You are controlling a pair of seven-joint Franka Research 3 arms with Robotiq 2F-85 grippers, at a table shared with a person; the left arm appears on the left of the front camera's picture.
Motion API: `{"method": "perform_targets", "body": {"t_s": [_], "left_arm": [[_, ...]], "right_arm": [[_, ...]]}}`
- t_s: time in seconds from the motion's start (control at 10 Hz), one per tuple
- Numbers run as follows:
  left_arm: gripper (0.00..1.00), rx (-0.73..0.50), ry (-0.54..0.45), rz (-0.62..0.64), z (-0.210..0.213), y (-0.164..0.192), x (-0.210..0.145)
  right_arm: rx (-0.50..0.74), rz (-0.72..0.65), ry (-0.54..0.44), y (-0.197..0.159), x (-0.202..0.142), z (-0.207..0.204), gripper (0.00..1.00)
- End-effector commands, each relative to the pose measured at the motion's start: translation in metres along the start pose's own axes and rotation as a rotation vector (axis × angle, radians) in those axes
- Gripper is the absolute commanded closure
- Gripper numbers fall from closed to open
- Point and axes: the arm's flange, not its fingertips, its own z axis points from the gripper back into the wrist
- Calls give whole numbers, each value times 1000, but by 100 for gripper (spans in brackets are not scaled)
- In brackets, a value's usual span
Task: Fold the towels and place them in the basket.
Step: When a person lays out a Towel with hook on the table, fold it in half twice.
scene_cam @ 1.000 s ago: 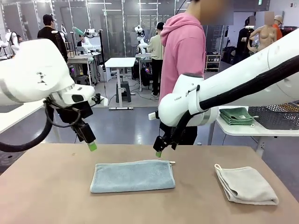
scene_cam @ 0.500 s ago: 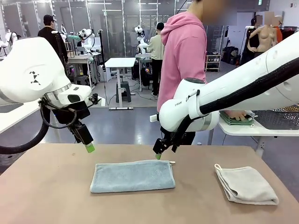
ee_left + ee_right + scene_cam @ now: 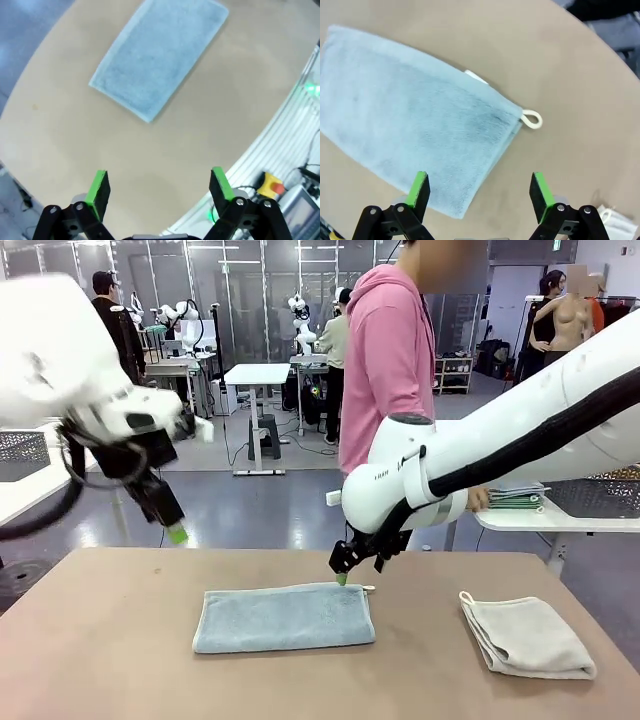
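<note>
Blue towel [image 3: 284, 617], beige towel [image 3: 527, 636], two altogether

Robotics lab, open-hall type. Bare grey floor [image 3: 270, 502], glass-panelled partitions [image 3: 255, 295] along the back, white workbenches [image 3: 257, 373] spread through the room, some loaded with gear and cables, and people [image 3: 110, 320] standing at stations. Tan work table [image 3: 100, 640] up front, with a red-on-yellow emergency-stop button [image 3: 270, 185] just off its edge (left wrist view) beside a ribbed aluminium rail [image 3: 295, 125].
</note>
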Motion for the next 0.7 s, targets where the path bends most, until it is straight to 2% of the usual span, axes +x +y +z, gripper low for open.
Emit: {"method": "perform_targets", "body": {"t_s": [0.0, 0.1, 0.3, 0.6], "left_arm": [[0, 63, 49, 97, 94, -39, -27], [0, 81, 51, 110, 131, -55, -42], [0, 48, -9, 143, 189, -76, -76], [0, 127, -160, 210, 263, -105, -131]], "right_arm": [[-64, -192, 15, 8, 6, -21, 0], [-89, -258, 13, 8, 7, -25, 0], [-120, -353, 21, 14, -3, -35, 0], [-138, -385, 45, 13, -5, -56, 0]]}}
